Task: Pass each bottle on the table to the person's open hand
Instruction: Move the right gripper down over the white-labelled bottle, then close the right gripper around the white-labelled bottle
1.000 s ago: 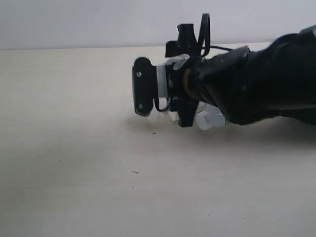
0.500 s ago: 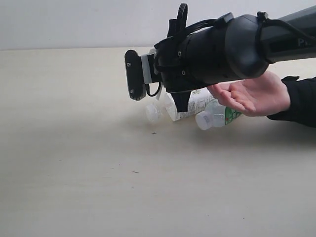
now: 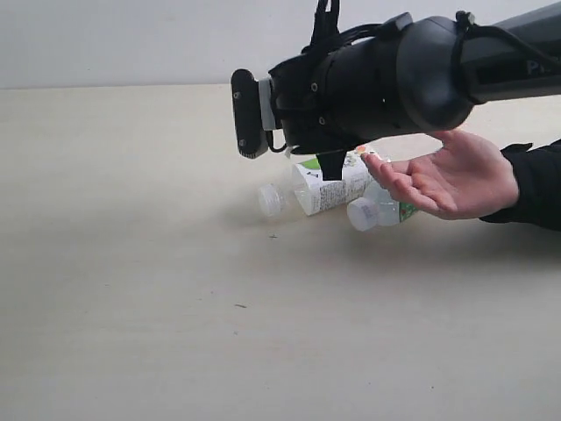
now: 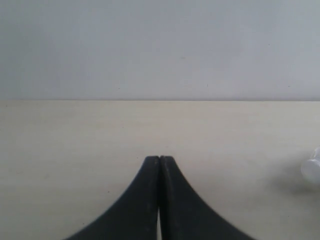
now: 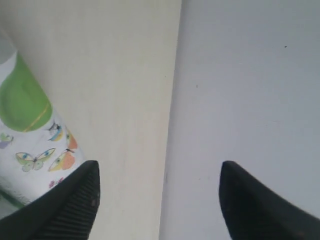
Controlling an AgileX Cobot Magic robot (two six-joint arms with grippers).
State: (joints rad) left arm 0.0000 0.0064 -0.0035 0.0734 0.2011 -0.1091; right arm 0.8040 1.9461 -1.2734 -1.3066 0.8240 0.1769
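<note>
Two bottles lie on their sides on the table (image 3: 131,281). The white-labelled bottle (image 3: 331,187) points its clear cap left, and a clear bottle with a green label (image 3: 386,211) lies just right of it. The person's open hand (image 3: 456,180) hovers palm up above the green-labelled bottle. My right arm (image 3: 377,83) reaches in above the bottles and the hand. My right gripper (image 5: 159,175) is open and holds nothing, with the white-labelled bottle (image 5: 30,135) beside one finger. My left gripper (image 4: 159,159) is shut and empty, held well above bare table.
A pale wall (image 3: 131,39) runs behind the table's far edge. The person's black sleeve (image 3: 539,184) enters from the right. A clear bottle cap (image 4: 311,169) shows at the edge of the left wrist view.
My right arm has shifted sideways above the bottles, uncovering more of the white-labelled one. The person's hand, hidden a second ago, now shows below the arm.
</note>
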